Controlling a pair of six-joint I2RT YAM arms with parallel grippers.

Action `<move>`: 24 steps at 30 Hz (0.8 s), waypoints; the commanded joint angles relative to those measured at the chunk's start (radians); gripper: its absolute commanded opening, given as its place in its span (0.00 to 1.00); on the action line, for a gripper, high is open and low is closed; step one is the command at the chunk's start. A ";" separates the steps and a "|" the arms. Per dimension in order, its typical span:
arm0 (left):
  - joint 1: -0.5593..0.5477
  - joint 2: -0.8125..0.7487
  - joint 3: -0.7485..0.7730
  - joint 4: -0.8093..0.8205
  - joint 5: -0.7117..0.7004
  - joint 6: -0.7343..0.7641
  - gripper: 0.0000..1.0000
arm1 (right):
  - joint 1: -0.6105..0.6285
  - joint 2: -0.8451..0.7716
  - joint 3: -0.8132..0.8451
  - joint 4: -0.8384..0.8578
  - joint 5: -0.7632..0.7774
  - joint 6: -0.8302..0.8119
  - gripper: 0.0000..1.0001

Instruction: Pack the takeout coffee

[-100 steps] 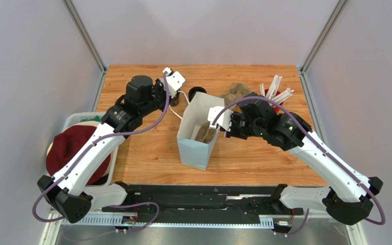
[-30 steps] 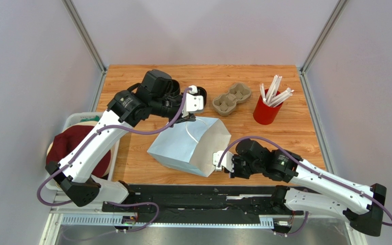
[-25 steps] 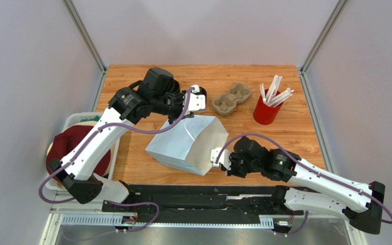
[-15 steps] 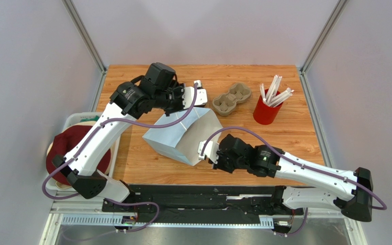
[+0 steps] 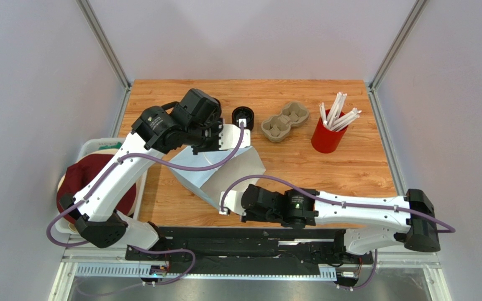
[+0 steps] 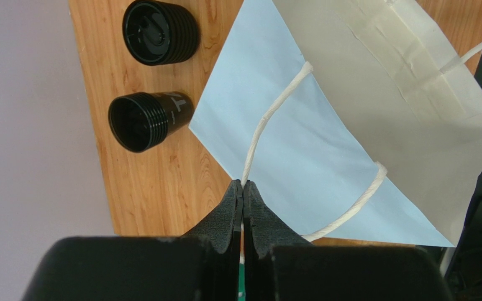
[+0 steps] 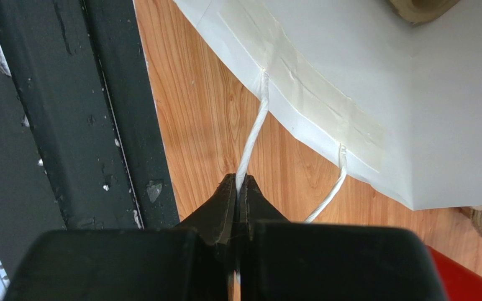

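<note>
- The left pincer [image 6: 243, 187] was closed tight on cord handle A [image 6: 268, 119] of the white paper bag [image 6: 325, 157]. The cord ran out from between its tips.
- The right pincer [image 7: 238, 182] was likewise clamped on cord handle B [image 7: 253, 135]. The taped bag rim lay just ahead of its tips and the black rail [image 7: 67, 125] close at its side.
- The bag hung tipped between the two pincers, with its mouth turned toward the right pincer. Whether its base rested on the tabletop [image 5: 325, 169] could not be told.
- The takeout coffee could not be picked out. A brown curved edge [image 7: 422, 6] showed far ahead of the right pincer, possibly inside the bag, but too cropped to identify.
- A ribbed black stack [image 6: 160, 40] and a taller black cup [image 6: 149, 121] stood outside the bag, ahead of the left pincer and off to one side. Neither touched the bag.
- The step in hand was judged to be righting the bag by its handles.
- Doing it well required both pincers to rise together and draw toward each other, so the mouth turned upward and nothing inside could slide out.
- Uneven pull risked tearing a handle at its taped patch, so slow, matched motion was advisable.
- The left pincer needed to steer the bag clear of the black cup, which was light and likely to topple.
</note>
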 commanded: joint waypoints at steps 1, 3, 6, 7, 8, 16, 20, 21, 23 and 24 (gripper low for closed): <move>-0.003 -0.039 0.067 -0.060 -0.015 0.006 0.00 | 0.036 0.020 0.095 0.047 0.119 0.011 0.00; 0.001 -0.041 0.083 -0.043 -0.026 -0.009 0.00 | 0.038 0.013 0.128 0.032 0.150 -0.010 0.00; 0.027 -0.038 0.116 0.004 -0.028 -0.049 0.00 | 0.029 -0.012 0.169 0.035 0.237 -0.053 0.00; 0.037 -0.036 0.133 0.020 -0.026 -0.063 0.00 | 0.019 -0.023 0.181 0.035 0.254 -0.079 0.00; 0.044 -0.033 0.144 0.043 -0.021 -0.085 0.00 | 0.010 -0.041 0.194 0.032 0.262 -0.091 0.00; 0.129 -0.038 0.166 0.194 -0.034 -0.243 0.00 | -0.148 -0.132 0.373 0.035 0.253 -0.194 0.00; 0.152 -0.070 0.081 0.233 -0.031 -0.300 0.00 | -0.192 -0.122 0.428 0.038 0.207 -0.184 0.00; 0.153 -0.077 0.060 0.236 -0.038 -0.299 0.00 | -0.194 -0.113 0.421 0.030 0.187 -0.182 0.00; 0.153 -0.094 0.000 0.248 -0.049 -0.294 0.00 | -0.195 -0.060 0.387 -0.003 0.155 -0.177 0.00; 0.153 -0.100 -0.028 0.254 -0.049 -0.291 0.00 | -0.195 -0.041 0.378 -0.007 0.173 -0.170 0.00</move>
